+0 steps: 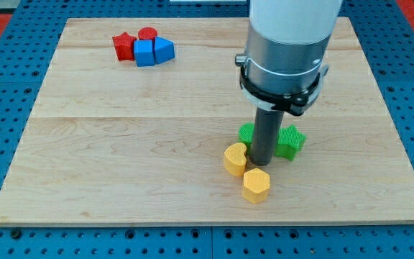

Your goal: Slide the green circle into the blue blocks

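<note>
Eight small blocks sit on a pale wooden board point(121, 144), which lies on a blue pegboard point(6, 86). A thick grey and white arm point(282, 50) comes down from the view's top and ends in a dark rod. The arm carries no gripper, so no jaws can be reported as apart or together. Its tip point(261, 164) rests on the board in the middle of a loose group of four blocks.

Placed from the tip: the green circle point(246, 133) lies just to its upper left, partly hidden behind the rod, but a good part of it shows. A green star point(290, 141) sits close on the tip's right. One yellow block with a rounded top point(235, 159) touches or nearly touches the tip's left side. A yellow hexagon point(256, 185) lies just below the tip.

Far from the tip, toward the view's upper left, four blocks huddle together: a blue cube point(144, 52), a second blue block with a pointed top point(163, 49), a red star point(124, 45) and a red cylinder point(147, 34). The green circle is well apart from these blue blocks.
</note>
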